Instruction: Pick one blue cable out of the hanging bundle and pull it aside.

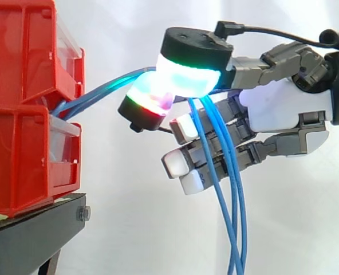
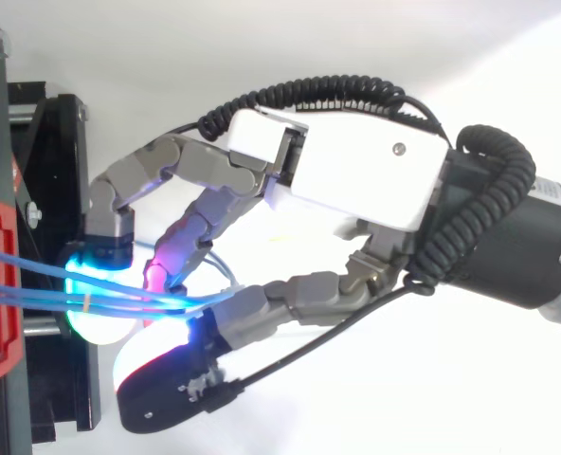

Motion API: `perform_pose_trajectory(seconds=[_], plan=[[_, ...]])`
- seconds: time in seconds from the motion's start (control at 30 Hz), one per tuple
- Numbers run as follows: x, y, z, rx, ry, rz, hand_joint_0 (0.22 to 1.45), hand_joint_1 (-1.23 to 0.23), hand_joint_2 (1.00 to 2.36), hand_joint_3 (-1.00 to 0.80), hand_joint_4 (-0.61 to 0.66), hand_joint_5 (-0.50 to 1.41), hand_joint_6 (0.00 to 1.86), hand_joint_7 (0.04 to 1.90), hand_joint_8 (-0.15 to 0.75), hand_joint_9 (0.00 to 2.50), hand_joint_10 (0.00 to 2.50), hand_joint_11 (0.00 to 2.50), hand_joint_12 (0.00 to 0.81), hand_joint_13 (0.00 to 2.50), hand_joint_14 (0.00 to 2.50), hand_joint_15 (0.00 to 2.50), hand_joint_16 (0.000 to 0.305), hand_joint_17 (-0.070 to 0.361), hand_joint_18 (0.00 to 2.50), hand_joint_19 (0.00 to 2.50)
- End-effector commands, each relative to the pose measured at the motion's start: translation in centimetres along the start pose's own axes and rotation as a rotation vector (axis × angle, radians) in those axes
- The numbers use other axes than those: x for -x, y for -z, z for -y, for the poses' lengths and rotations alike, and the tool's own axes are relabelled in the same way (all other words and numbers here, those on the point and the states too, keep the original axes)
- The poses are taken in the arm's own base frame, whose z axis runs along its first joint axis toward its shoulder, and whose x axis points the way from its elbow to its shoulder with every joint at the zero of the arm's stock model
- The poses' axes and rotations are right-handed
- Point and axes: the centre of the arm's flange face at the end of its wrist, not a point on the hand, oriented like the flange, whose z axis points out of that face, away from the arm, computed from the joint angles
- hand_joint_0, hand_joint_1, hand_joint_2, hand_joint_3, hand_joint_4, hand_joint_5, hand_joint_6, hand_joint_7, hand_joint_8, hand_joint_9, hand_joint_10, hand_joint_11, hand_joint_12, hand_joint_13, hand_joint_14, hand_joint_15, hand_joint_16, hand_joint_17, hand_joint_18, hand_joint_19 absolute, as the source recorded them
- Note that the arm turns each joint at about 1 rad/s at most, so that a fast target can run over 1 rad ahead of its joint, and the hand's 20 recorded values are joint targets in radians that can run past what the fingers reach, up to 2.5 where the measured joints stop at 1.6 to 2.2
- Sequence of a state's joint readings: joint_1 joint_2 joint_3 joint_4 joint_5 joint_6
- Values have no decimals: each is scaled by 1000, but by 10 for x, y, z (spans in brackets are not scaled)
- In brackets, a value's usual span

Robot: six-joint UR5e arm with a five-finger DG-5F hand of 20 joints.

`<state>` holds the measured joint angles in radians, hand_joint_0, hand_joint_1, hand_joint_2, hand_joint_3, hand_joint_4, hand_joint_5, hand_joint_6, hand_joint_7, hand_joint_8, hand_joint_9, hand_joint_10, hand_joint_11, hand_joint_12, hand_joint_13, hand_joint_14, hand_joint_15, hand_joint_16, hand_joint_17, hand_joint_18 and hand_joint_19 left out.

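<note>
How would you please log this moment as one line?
phase: grasp | hand: shut on thin blue cables | cables: from red plastic bins, draping below hand

Looks like smooth, slightly glossy red plastic on the bins [image 1: 26, 109]. Beneath the bins, matt black metal on the stand [image 1: 32, 235]. Right of the bins, smooth blue plastic sheathing on the cables [image 1: 231, 177]; glossy white and matt grey plastic on the hand [image 1: 278, 109], with milky translucent pads [image 1: 186, 77]. Behind the bins, matt white cloth of the curtain [image 1: 129, 229].
</note>
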<state>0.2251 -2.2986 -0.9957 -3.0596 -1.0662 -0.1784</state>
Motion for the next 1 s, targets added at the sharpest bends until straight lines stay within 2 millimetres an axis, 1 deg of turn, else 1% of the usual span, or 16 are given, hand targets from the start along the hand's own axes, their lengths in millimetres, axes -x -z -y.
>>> perform_pose_trajectory(seconds=[0.0, 0.13, 0.2, 0.27, 0.33, 0.37, 0.43, 0.5, 0.53, 0.6, 0.63, 0.67, 0.73, 0.83, 0.87, 0.97], plan=[[4, 2, -1, -15, 7, -1, 696, -953, 1000, -500, -148, -112, 944, 987, 234, 1160, 26, 720, 280, 946, 24, 545, 45, 100, 772, 440], [5, 2, -1, -16, 8, 0, 669, -1002, 1000, -500, -87, -108, 935, 920, 235, 1161, 24, 715, 281, 943, 23, 554, 44, 100, 766, 444], [6, 2, -1, -17, 8, 1, 600, -1000, 1000, -500, -54, -104, 925, 872, 236, 1162, 26, 718, 283, 943, 24, 548, 45, 100, 766, 457], [6, 2, -1, -17, 8, 1, 524, -998, 1000, -500, -26, -104, 905, 881, 249, 1163, 26, 703, 298, 954, 22, 548, 47, 107, 785, 450], [6, 2, -1, -17, 9, 1, 453, -980, 1000, -500, 24, -103, 883, 858, 260, 1180, 23, 694, 316, 974, 22, 537, 52, 117, 821, 443], [6, 2, -1, -17, 9, 1, 412, -967, 1000, -500, 43, -103, 874, 809, 270, 1193, 20, 680, 331, 992, 22, 538, 56, 125, 856, 442], [6, 2, -1, -17, 9, 1, 381, -930, 1000, -500, 69, -101, 864, 782, 280, 1211, 19, 664, 342, 1011, 20, 537, 59, 132, 883, 431], [7, 2, -1, -17, 9, 3, 350, -842, 1000, -500, 80, -98, 855, 759, 309, 1237, 19, 649, 361, 1038, 19, 532, 63, 142, 933, 429], [6, 2, -1, -17, 9, 1, 360, -664, 1000, -500, 74, -94, 841, 794, 311, 1253, 19, 642, 369, 1058, 19, 531, 64, 145, 953, 440], [6, 2, -1, -14, 8, 2, 409, -581, 1000, -500, 54, -93, 836, 820, 297, 1271, 20, 661, 355, 1056, 20, 548, 60, 136, 922, 465], [7, 1, -1, -14, 8, 3, 459, -511, 1000, -500, 33, -95, 834, 845, 286, 1271, 22, 674, 337, 1043, 21, 557, 56, 126, 880, 502], [7, 1, -1, -14, 8, 3, 489, -498, 1000, -500, 26, -97, 835, 854, 273, 1262, 25, 675, 329, 1037, 22, 576, 54, 120, 858, 518], [7, 1, -1, -14, 8, 3, 543, -539, 1000, -500, 4, -99, 841, 898, 265, 1255, 23, 686, 316, 1026, 23, 587, 50, 113, 830, 549], [8, 1, -1, -16, 7, 5, 574, -629, 1012, -337, -16, -103, 851, 960, 262, 1257, 24, 709, 311, 1023, 23, 590, 49, 110, 822, 548], [8, 1, -1, -16, 7, 6, 574, -667, 1015, -276, -15, -106, 856, 1023, 268, 1257, 27, 700, 312, 1024, 24, 586, 49, 111, 823, 556], [9, 1, -2, -15, 6, 6, 587, -740, 1017, -151, -11, -118, 915, 930, 291, 1253, 23, 703, 337, 1046, 22, 573, 55, 123, 877, 514]])
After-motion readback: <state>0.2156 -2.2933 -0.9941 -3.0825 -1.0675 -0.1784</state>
